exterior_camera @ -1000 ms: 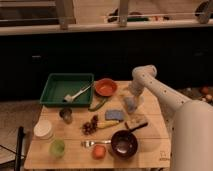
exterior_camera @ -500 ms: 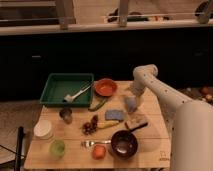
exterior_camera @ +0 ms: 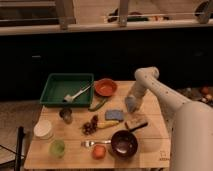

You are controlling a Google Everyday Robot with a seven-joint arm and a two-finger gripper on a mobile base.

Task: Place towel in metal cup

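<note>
Cluttered wood table (exterior_camera: 150, 145): gripper (exterior_camera: 131, 102) sits low on towel (exterior_camera: 130, 108) to grab it, clamp state can't tell; cup (exterior_camera: 66, 115) well left, 1 carry needed.

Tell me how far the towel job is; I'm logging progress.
Done: nothing yet; the towel is not in the metal cup, which stands at left by the green tray. In hand: the gripper is at the towel on the right side. Left: carry it across and put it in the cup.
</note>
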